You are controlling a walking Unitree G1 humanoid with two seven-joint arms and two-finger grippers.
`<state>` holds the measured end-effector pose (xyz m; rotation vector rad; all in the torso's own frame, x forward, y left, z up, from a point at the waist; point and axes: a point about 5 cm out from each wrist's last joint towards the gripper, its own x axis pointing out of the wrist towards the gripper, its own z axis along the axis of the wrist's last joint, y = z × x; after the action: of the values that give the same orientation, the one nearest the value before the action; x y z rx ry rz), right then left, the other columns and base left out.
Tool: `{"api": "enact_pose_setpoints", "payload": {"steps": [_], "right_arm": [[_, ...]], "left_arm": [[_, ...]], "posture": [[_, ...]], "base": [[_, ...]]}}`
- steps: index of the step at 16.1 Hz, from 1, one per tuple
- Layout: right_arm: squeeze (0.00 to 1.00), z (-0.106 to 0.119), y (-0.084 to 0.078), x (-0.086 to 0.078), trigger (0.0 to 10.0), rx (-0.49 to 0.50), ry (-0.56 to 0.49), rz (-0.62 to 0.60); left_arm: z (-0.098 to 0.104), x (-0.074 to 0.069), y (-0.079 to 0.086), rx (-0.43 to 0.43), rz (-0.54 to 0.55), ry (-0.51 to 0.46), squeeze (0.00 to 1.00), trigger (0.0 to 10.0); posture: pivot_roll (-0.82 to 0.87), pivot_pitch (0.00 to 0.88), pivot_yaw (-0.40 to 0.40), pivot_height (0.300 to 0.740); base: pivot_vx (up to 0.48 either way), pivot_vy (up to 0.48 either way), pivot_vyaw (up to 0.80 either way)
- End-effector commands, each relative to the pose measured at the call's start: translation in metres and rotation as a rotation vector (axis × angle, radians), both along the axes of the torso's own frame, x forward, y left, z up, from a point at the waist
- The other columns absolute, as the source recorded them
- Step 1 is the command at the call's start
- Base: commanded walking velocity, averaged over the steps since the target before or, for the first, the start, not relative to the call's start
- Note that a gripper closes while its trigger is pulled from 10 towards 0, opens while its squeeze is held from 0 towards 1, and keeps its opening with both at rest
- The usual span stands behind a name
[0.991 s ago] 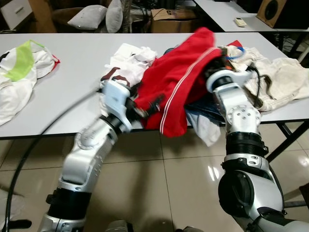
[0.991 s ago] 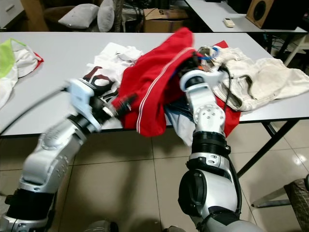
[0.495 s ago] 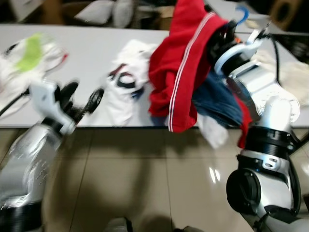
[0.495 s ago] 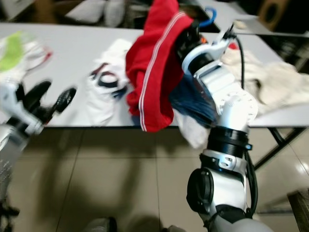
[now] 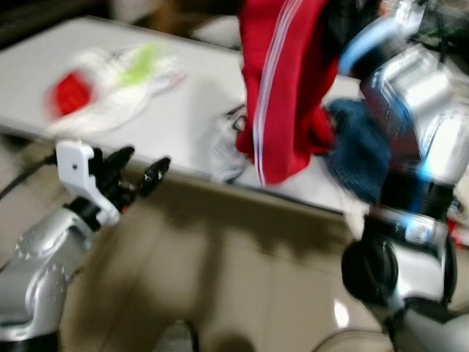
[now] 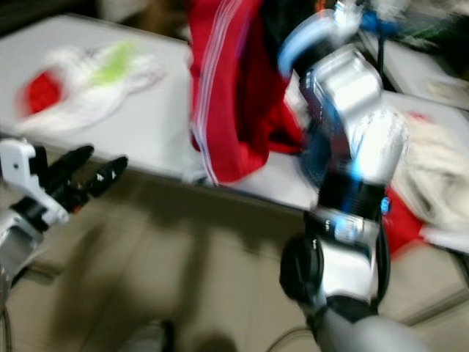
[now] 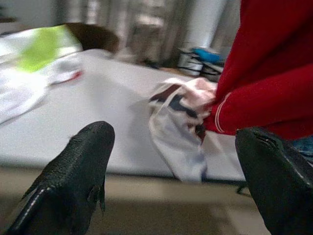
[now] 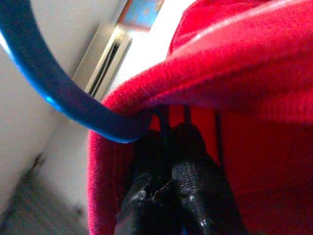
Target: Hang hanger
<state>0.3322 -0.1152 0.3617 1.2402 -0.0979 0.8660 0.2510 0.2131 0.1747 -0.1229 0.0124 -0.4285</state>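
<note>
A red garment with white stripes (image 5: 282, 88) hangs from a blue hanger, held up above the table's front edge. The hanger's blue hook (image 8: 54, 93) curves out of the red collar. My right gripper (image 8: 168, 191) is shut on the hanger's neck just under the collar, its fingers (image 8: 195, 196) pressed together. My left gripper (image 5: 145, 163) is open and holds nothing, low in front of the table edge and left of the garment. Its two black fingers (image 7: 73, 171) stand wide apart. The head views are blurred.
The white table (image 5: 168, 117) carries a white and green garment (image 5: 117, 81) at the left and a white patterned one (image 7: 181, 122) hanging over its front edge. Blue denim (image 5: 359, 147) and cream clothes (image 6: 440, 176) lie at the right. Tiled floor lies below.
The whole picture has swung, so the camera has moved. My right arm has lifted the red garment off the pile and higher. My left gripper has let go of it and dropped away, open.
</note>
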Motion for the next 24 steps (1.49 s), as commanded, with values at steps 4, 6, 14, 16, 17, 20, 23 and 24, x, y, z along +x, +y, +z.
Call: {"api": "enact_pose_setpoints", "payload": {"steps": [4,6,14,16,17,20,23,24], "right_arm": [[0.00,0.042,-0.010,-0.009,10.0,0.084,-0.139,0.008],[0.00,0.056,-0.010,-0.015,10.0,0.090,-0.190,0.020],[0.00,0.024,-0.009,-0.009,10.0,-0.013,-0.157,0.018],[0.00,0.001,-0.006,-0.005,10.0,-0.065,-0.127,0.009],[0.00,-0.013,-0.004,-0.003,10.0,-0.092,-0.107,0.002],[0.00,-0.056,0.000,0.002,10.0,-0.192,-0.046,-0.023],[0.00,-0.112,-0.005,0.008,10.0,-0.350,0.066,-0.099],[0.00,-0.120,-0.006,0.008,10.0,-0.378,0.084,-0.114]], "left_arm": [[0.008,0.002,-0.006,-0.018,-0.017,-0.032,0.00,10.0],[0.010,0.003,-0.007,-0.026,-0.015,-0.036,0.00,10.0],[0.009,0.002,-0.010,-0.031,0.013,-0.050,0.00,10.0],[0.009,-0.001,-0.009,-0.020,0.011,-0.047,0.00,10.0],[0.009,-0.002,-0.010,-0.016,0.005,-0.046,0.00,10.0],[0.009,-0.004,-0.012,-0.012,-0.017,-0.047,0.00,10.0],[0.002,-0.004,-0.014,0.052,-0.018,-0.020,0.00,10.0],[0.001,-0.003,-0.015,0.061,-0.016,-0.015,0.00,10.0]], "posture": [[0.04,0.000,-0.087,0.740],[0.04,0.000,-0.091,0.740],[0.05,0.000,-0.117,0.740],[0.06,0.000,-0.124,0.740],[0.06,0.000,-0.128,0.740],[0.06,0.000,-0.132,0.740],[0.07,0.000,-0.136,0.740],[0.07,0.000,-0.136,0.740]], "base": [[0.000,0.000,0.79],[0.000,0.000,0.79],[0.000,0.000,0.78],[0.000,0.000,0.78],[0.000,0.000,0.78],[0.000,0.000,0.78],[0.000,0.000,0.78],[0.000,0.000,0.78]]}}
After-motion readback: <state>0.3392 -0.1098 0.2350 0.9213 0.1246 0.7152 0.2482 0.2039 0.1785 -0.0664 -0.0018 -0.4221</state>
